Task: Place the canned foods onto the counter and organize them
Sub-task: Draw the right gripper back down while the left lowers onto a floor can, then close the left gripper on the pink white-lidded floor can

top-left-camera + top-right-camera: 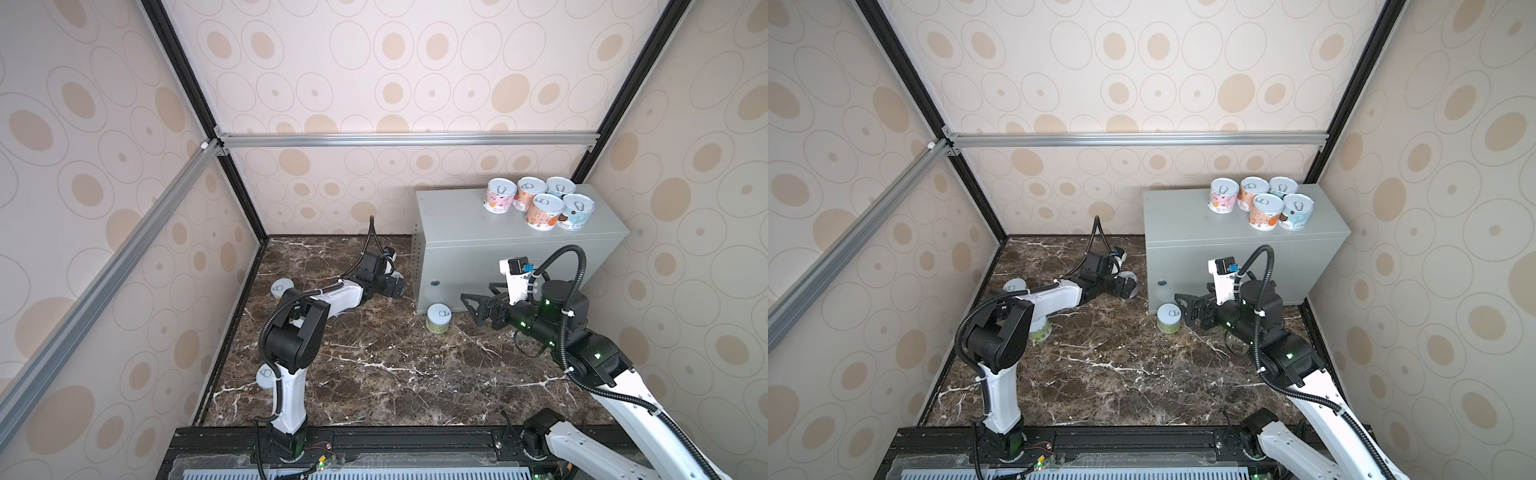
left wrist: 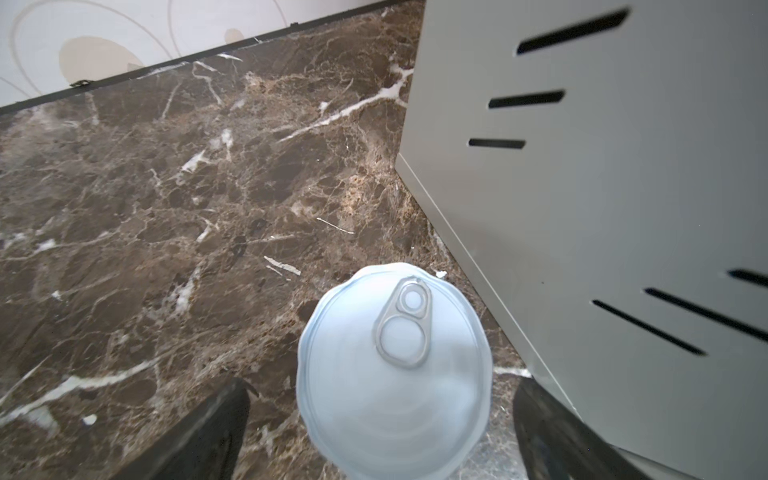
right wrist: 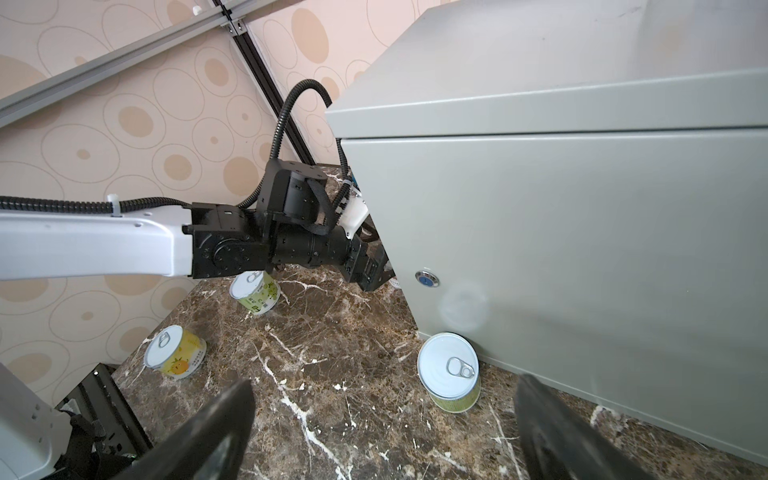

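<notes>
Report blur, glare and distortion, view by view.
Left wrist view: the close tin is soft, its rim wavy. Right wrist view: the green tin reflects as a faint disc on the counter. In both top views: even light, sharp.

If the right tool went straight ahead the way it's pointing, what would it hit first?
Probably the green-labelled can standing beside the grey cabinet. It lies just ahead of the right tool, in line with its open fingers.

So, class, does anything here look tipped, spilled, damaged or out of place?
Nothing tipped or spilled. Five pastel-labelled tins stand upright on the light-grey metal cabinet; a green-labelled tin sits on the dark marble floor by its front.
</notes>
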Controlling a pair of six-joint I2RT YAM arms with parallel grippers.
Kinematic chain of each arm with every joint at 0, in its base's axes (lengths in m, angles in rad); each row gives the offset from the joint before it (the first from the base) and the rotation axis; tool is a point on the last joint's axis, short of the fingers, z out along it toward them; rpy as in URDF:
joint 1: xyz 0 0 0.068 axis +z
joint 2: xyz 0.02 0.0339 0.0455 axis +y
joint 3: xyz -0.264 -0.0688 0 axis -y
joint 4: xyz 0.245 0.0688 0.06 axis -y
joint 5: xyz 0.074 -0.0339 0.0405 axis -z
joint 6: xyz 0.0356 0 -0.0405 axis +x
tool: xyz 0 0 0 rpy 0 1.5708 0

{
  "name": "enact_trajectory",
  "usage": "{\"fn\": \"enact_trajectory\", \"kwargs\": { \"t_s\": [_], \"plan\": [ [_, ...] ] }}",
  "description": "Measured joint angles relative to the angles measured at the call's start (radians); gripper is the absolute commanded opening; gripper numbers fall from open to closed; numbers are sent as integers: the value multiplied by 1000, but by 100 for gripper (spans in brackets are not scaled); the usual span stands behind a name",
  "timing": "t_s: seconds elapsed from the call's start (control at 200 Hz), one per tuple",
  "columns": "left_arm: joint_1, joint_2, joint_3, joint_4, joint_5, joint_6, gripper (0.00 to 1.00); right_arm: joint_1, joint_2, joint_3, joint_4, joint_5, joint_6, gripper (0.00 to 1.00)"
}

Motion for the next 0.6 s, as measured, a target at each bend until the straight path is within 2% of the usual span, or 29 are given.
{"fn": "enact_trajectory", "kwargs": {
  "t_s": [0.265,0.6],
  "plan": [
    [1,76,69,-14,0,39,95,0,10,-6,9,2,0,99],
    [2,118,120,-22,19,59,84,0,30,-7,8,5,0,99]
  ]
}}
